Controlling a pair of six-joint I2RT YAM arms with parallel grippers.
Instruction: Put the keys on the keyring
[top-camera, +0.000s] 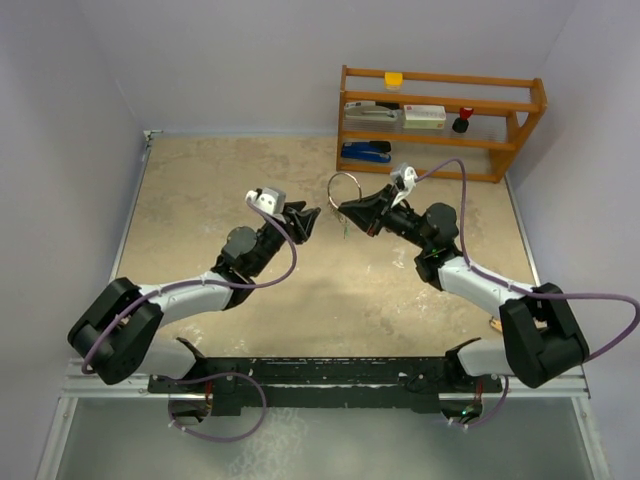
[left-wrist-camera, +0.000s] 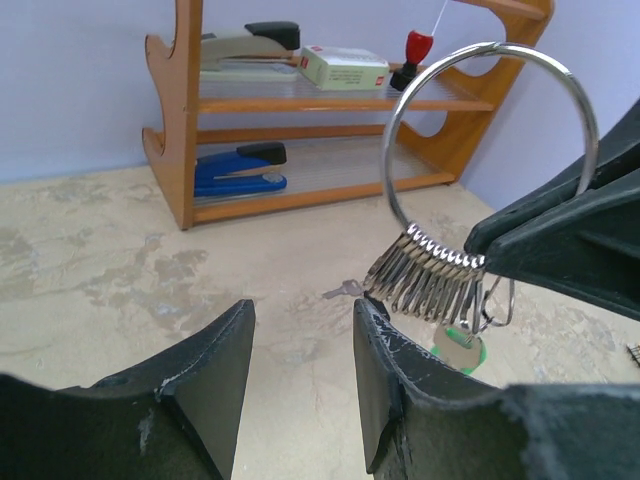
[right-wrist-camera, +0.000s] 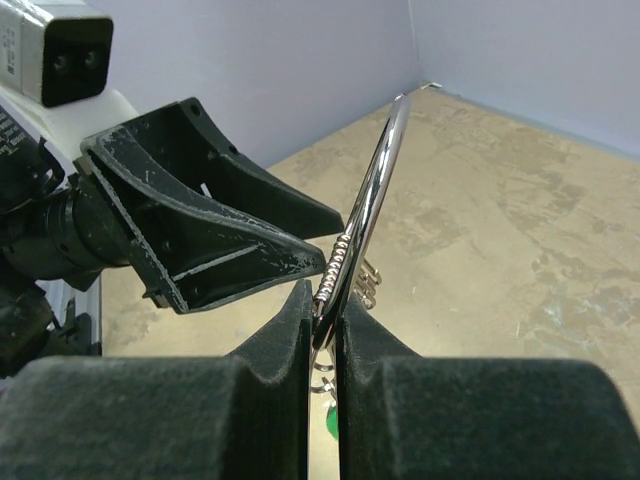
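Observation:
My right gripper (right-wrist-camera: 322, 300) is shut on the keyring (right-wrist-camera: 377, 190), a thin silver wire ring held upright above the table. A cluster of small silver wire loops hangs from the ring beside the right jaws, and a green-headed key (left-wrist-camera: 462, 352) dangles below it. A single small silver key (left-wrist-camera: 346, 290) lies on the table behind the ring. My left gripper (left-wrist-camera: 300, 315) is open with nothing between its fingers. Its right fingertip sits just short of the hanging cluster. In the top view the two grippers face each other, left (top-camera: 305, 218) and right (top-camera: 345, 212). A black-headed key shows behind the ring.
A wooden shelf (top-camera: 440, 120) stands at the back right, holding a blue stapler (top-camera: 365, 152), a grey stapler, a small box and a red-topped item. Purple walls close in the beige table (top-camera: 220, 180) on three sides.

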